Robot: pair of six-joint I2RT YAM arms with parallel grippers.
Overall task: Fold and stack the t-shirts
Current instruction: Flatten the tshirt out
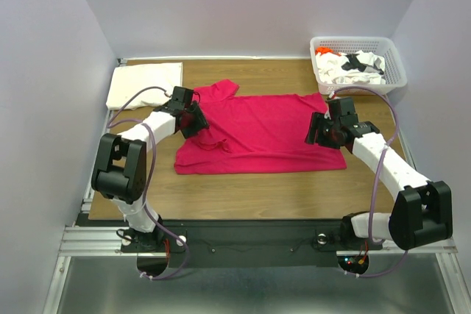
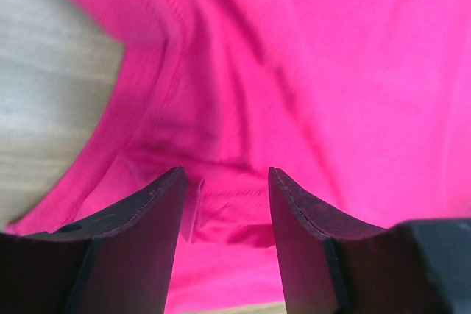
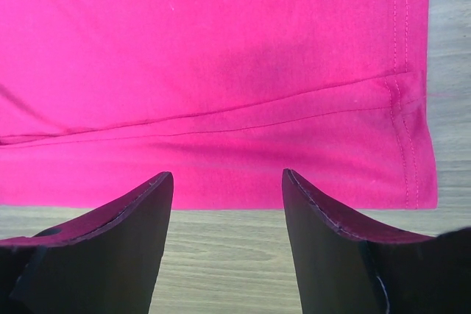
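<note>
Nearest the overhead camera stood the two arms, the left arm (image 1: 121,167) reaching from seven o'clock and the right arm (image 1: 412,204) from five o'clock. Beneath them lay the wooden table (image 1: 243,196), with the magenta t-shirt (image 1: 265,130) spread at its centre, partly folded and one sleeve poking out towards eleven o'clock. The white basket (image 1: 394,56) sat at two o'clock holding crumpled printed shirts (image 1: 353,66). A folded cream t-shirt (image 1: 145,84) rested at ten o'clock.

The left gripper (image 1: 193,117) hung over the shirt's nine o'clock end, its jaws apart with rumpled collar cloth between them, nothing pinched. The right gripper (image 1: 324,131) stood at the three o'clock end, jaws likewise apart and empty, straddling the hem where cloth met bare wood.

The risk, as I judged it, lay in uneven grips. The left jaws could gather several bunched layers, while the right, so near the edge, could nip only a sliver or miss, skewing the fold.
</note>
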